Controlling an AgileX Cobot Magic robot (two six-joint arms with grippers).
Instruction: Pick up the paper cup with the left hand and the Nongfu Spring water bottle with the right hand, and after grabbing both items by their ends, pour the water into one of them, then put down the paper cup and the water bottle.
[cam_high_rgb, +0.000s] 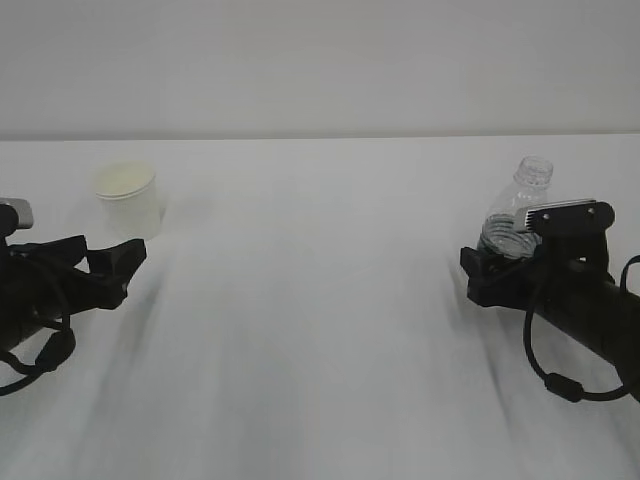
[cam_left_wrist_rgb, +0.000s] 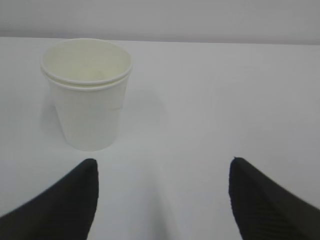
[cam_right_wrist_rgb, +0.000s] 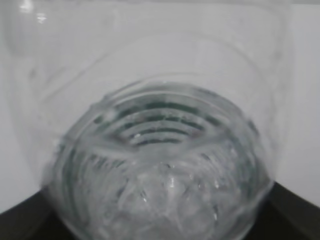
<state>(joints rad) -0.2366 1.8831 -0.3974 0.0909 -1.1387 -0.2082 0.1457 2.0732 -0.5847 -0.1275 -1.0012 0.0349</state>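
The paper cup (cam_high_rgb: 128, 197) stands upright on the white table (cam_high_rgb: 320, 330) at the far left. Just in front of it, the left gripper (cam_high_rgb: 118, 262) sits with jaws wide and empty. At the right, the right gripper (cam_high_rgb: 500, 268) holds the clear water bottle (cam_high_rgb: 518, 210) by its base, neck tilted up.

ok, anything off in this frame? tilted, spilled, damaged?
One thing: the bottle leans right instead of standing upright, its base between the right gripper's jaws. No cap on it, but no spill shows on the table. The cup stands upright and intact, ahead of the open left gripper, untouched.
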